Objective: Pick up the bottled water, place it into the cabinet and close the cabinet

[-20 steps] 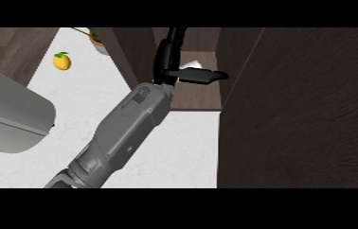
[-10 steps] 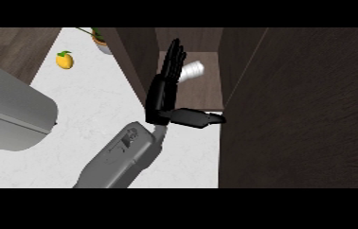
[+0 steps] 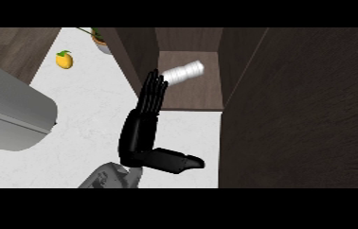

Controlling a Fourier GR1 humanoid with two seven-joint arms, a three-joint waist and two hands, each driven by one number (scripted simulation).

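- Showed a white counter [image 3: 84, 105] running up to an open dark-wood cabinet [image 3: 192, 98].
- Found the bottled water [image 3: 183, 72] lying on its side on the shelf inside.
- Found the left hand [image 3: 143, 128] empty before the shelf, fingers straight and pressed together, thumb out sideways; fingertips near the bottle, contact not discernible.
- Judged placing done and closing outstanding; next called for clearing the hand, then swinging the door [image 3: 293, 105] at right across the opening.
- Noted a yellow fruit [image 3: 64, 60], a potted plant [image 3: 101, 39] and a grey appliance [image 3: 21, 114] at left, well apart from the door; saw nothing in the way but the hand.
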